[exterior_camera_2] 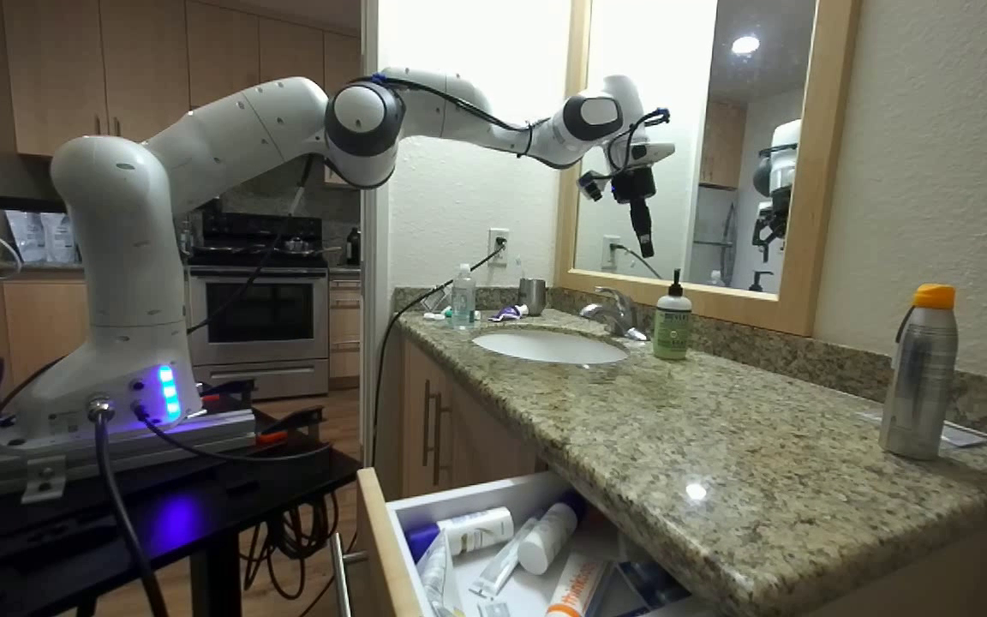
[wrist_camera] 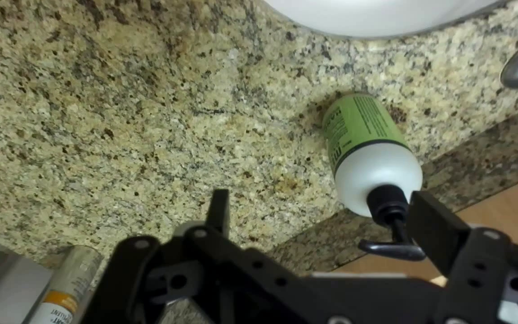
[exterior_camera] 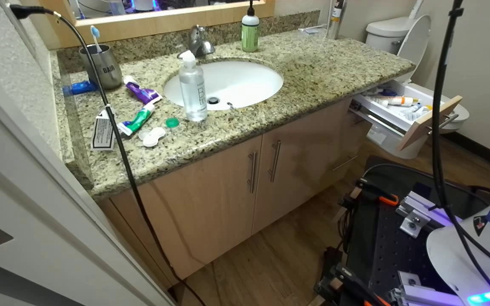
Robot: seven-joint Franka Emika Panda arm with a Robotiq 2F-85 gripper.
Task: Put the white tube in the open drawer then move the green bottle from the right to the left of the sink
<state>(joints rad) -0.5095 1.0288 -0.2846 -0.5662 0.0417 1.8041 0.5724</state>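
The green bottle (exterior_camera: 250, 39) with its black pump stands upright right of the sink (exterior_camera: 251, 80), near the faucet. Above that bottle hangs my gripper (exterior_camera_2: 646, 248). Open jaws show in the wrist view, where the gripper (wrist_camera: 319, 202) has nothing held between its fingers; the pump of the green bottle (wrist_camera: 362, 119) appears close to the right-hand finger, and I cannot tell whether they touch. Pulled out below the counter is the open drawer (exterior_camera_2: 493, 495), holding several whitish tubes; which of them is the white tube I cannot tell.
A chrome faucet (exterior_camera: 199, 42) rises behind the basin. Left of it stand a clear bottle (exterior_camera: 193, 93) and a metal cup (exterior_camera: 104, 70), with purple (exterior_camera: 143, 92) and green tubes (exterior_camera: 138, 119). A silver spray can (exterior_camera_2: 920, 377) stands at the counter's far end. The mirror (exterior_camera_2: 656, 206) is close behind the gripper.
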